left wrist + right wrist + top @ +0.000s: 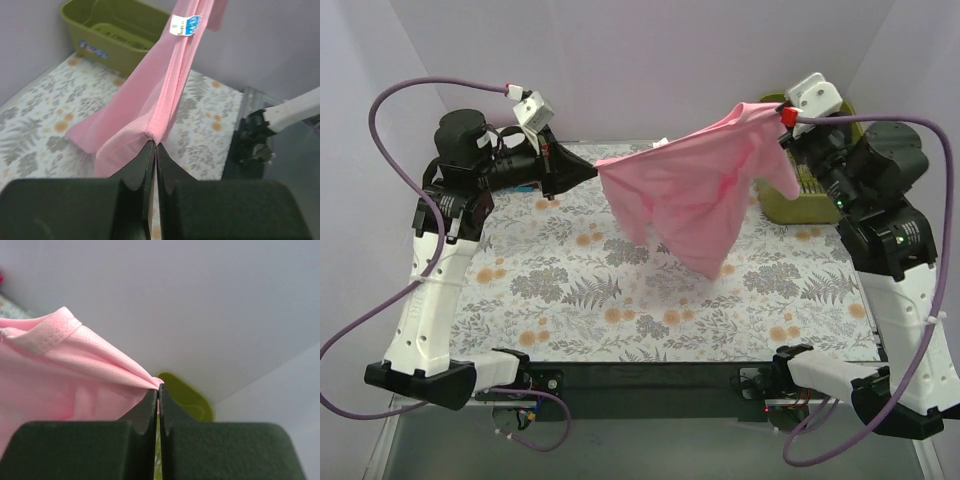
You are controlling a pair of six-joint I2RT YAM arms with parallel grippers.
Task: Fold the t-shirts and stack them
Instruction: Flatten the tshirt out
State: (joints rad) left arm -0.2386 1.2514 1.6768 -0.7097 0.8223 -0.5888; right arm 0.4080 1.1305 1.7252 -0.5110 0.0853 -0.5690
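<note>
The light pink t-shirt hangs in the air, stretched between the two grippers above the floral table cloth. The left gripper has its jaws pressed together on a doubled edge of the fabric. From that pinch the cloth runs straight ahead and upward away from the fingertips, a ridge of folded hem leading to a small white-and-blue size label far out from the jaws. The right gripper is likewise clamped tight on a gathered point of the shirt; the fabric fans out to the left of its jaws, with a stitched band along the upper edge. Just past the right fingertips a piece of an olive-green bin shows — in the overhead view it sits beneath and behind that gripper. The shirt sags below the line between the two pinches, its lowest fold roughly midway between them, and one sleeve dangles directly under the right jaws — whether the lowest fold brushes the table cloth cannot be told
</note>
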